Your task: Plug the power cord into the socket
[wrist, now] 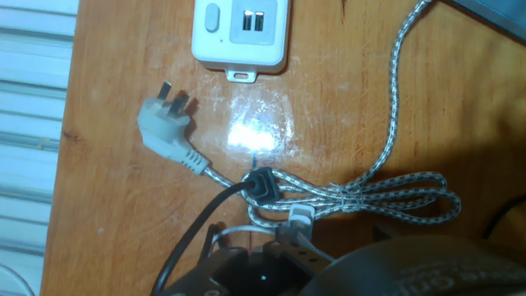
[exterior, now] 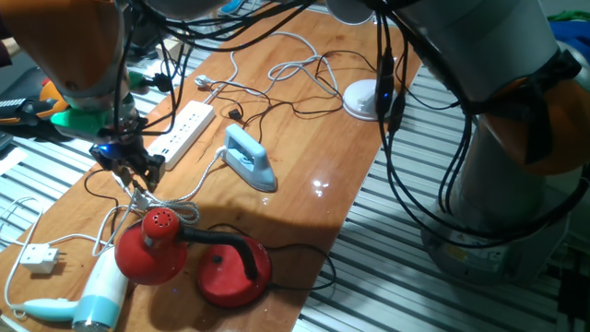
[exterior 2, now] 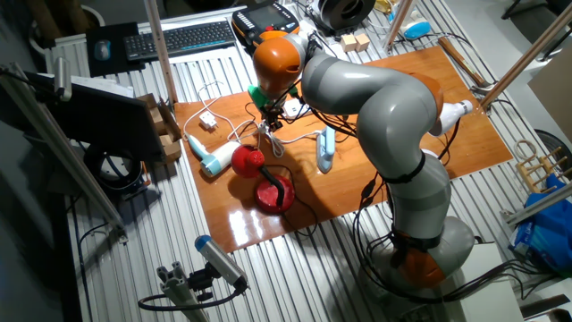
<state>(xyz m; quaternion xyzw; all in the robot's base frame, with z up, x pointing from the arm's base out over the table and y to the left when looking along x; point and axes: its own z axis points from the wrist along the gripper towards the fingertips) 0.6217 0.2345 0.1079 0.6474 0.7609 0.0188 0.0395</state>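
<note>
At the left of the hand view, a white-grey plug (wrist: 167,131) lies flat on the wooden table (wrist: 107,222), prongs pointing to 12 o'clock, at about 10 o'clock from the black plug. The end of the socket (wrist: 240,33) is at 12 o'clock, apart from both plugs, with bare wood between.

The small head of the power cord (wrist: 261,184) sits mid-frame, resting on or against the braided cord (wrist: 394,197); I cannot tell which. Its thin black cable runs off toward 7 o'clock. The braided cord is a tied loop stretching to 3 o'clock, with one strand running up to 1 o'clock.

The gripper (exterior: 136,177) hangs low over this tangle, just at 6 o'clock from the black head. The fingers are dark and blurred, so I cannot tell if they are spread or clamped on anything.

Handling, my guess: the cord is light and floppy and the cable gives no control. Grab the rigid plug head by its sides, not the wire. The head is small and smooth, so it could slip or twist. The braided loop touching it may drag along.
</note>
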